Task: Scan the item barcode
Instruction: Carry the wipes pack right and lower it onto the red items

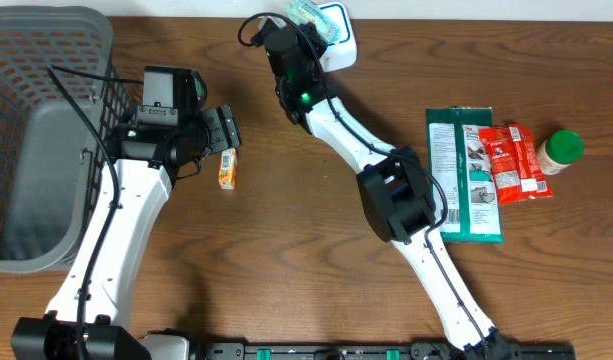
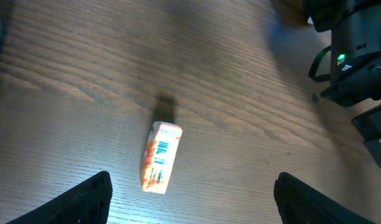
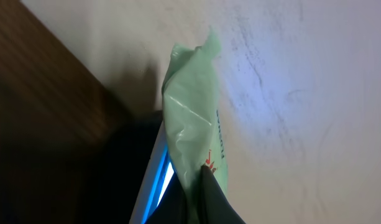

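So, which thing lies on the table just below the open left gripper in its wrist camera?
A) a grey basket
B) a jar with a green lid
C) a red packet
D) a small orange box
D: the left wrist view shows the small orange box lying flat on the table, with the left gripper open above it and neither finger touching it.

Overhead: fixed above, facing straight down, far enough to take in most of the table [image 1: 286,250]. Left wrist: facing down at close range onto the orange box [image 2: 160,157], shared with overhead. Right wrist: very near the green packet [image 3: 193,124], likewise shared with overhead.
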